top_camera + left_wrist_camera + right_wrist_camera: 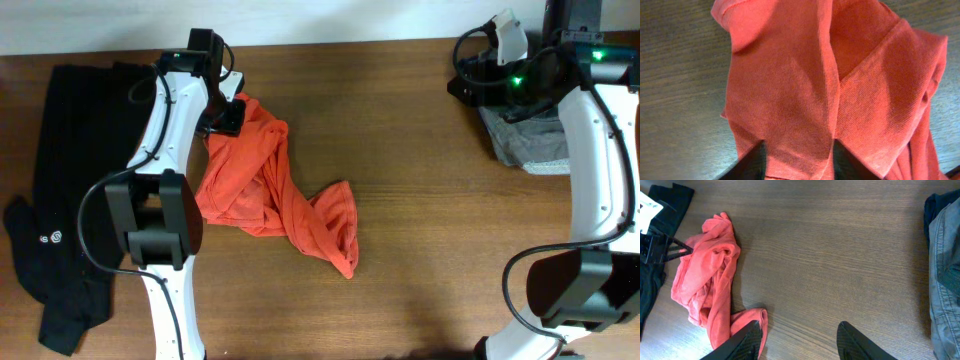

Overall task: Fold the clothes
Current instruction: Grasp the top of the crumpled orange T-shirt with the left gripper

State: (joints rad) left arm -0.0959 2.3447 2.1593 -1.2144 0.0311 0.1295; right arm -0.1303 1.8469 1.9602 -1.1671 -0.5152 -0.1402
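orange-red T-shirt [270,190] lies crumpled and unfolded on the table [430,260], left of centre; it runs as a twisted band from a bunch nearer the far edge to a loose end pointing at the near edge, about mid-table; left pincer [798,147] hovers above the far end of that bunch; in the left wrist view its two fingers [756,162] stand partly apart, the shirt cloth lying below them and touching neither; right pincer [800,340] hangs over bare wood toward the far right corner, fingers spread with only table between them, well apart from the shirt; black garment [70,190] lies stretched long along the left edge, just beside the left arm, with a small white mark toward its near end; grey garment [535,150] sits heaped at the right edge near the far corner, partly under the right arm; grey heap and shirt are well apart, bare table between them
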